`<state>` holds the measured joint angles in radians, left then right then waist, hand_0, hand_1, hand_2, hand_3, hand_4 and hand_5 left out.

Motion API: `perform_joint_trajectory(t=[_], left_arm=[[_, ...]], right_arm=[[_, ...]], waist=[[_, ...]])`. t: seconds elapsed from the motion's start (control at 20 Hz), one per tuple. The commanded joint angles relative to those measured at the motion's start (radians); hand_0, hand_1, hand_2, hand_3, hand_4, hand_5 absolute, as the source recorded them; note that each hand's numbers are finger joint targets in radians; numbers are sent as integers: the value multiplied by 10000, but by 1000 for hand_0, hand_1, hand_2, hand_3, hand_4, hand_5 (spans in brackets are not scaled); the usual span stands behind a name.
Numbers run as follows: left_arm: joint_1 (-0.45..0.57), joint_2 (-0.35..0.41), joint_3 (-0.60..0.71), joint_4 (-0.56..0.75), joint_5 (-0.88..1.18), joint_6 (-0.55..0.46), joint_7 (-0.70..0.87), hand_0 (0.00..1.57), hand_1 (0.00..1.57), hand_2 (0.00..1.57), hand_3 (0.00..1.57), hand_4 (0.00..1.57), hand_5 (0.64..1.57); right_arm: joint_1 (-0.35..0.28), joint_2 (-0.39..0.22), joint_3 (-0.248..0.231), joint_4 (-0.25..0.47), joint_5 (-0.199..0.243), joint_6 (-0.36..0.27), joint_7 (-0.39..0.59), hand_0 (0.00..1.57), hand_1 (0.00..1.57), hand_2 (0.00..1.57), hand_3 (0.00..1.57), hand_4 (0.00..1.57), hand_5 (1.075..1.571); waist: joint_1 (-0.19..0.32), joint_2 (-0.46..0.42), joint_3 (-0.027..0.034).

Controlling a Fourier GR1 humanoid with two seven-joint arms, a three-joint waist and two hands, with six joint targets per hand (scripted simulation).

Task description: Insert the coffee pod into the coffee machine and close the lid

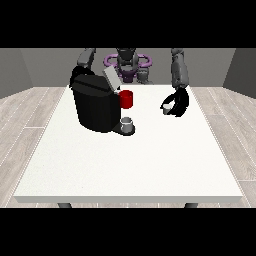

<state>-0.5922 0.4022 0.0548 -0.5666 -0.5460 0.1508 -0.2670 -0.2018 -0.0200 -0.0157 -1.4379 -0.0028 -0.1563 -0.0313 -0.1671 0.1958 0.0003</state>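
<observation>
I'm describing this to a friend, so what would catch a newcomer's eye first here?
The big black coffee machine at the table's back left, its lid tilted open, with a red cup beside it. Then the hand at the view's right, its fingers around a small pale pod on the table.

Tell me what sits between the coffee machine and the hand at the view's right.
Front view: the red cup beside the coffee machine, then bare table up to the hand.

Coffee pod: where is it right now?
In the front view the coffee pod is at the view's right, between the fingers of the hand at the view's right, on the table and well apart from the coffee machine.
</observation>
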Motion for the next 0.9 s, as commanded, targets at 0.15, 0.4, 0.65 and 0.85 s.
perform_joint_trajectory(t=[0.15, 0.4, 0.65, 0.85], left_arm=[[-370, 6, -236, 500, -720, 458, -178, 1115, 1115, 1173, 966, 280, 1571], [-814, -85, -276, 105, -553, -414, -665, 1424, 1424, 1457, 1423, 564, 1571], [-1760, 83, -377, -343, -473, -1665, -181, 1388, 1388, 1408, 1353, 583, 1571], [-2300, 499, 17, -353, -310, -1800, -538, 1243, 1243, 1327, 1315, 535, 1571]], right_arm=[[-653, -80, -303, 75, -55, -209, 95, 0, 0, 0, 0, 430, 1571], [-330, 187, -209, 708, -119, -443, -76, 0, 0, 0, 0, 459, 1571], [-383, -176, -434, 1270, -347, 148, -65, 0, 0, 0, 0, 468, 1571], [-483, 17, 17, 1003, 69, -36, -237, 0, 0, 0, 0, 456, 1571]], waist=[[117, 349, -6], [425, -95, -3], [316, -713, 2], [25, -372, -5]])
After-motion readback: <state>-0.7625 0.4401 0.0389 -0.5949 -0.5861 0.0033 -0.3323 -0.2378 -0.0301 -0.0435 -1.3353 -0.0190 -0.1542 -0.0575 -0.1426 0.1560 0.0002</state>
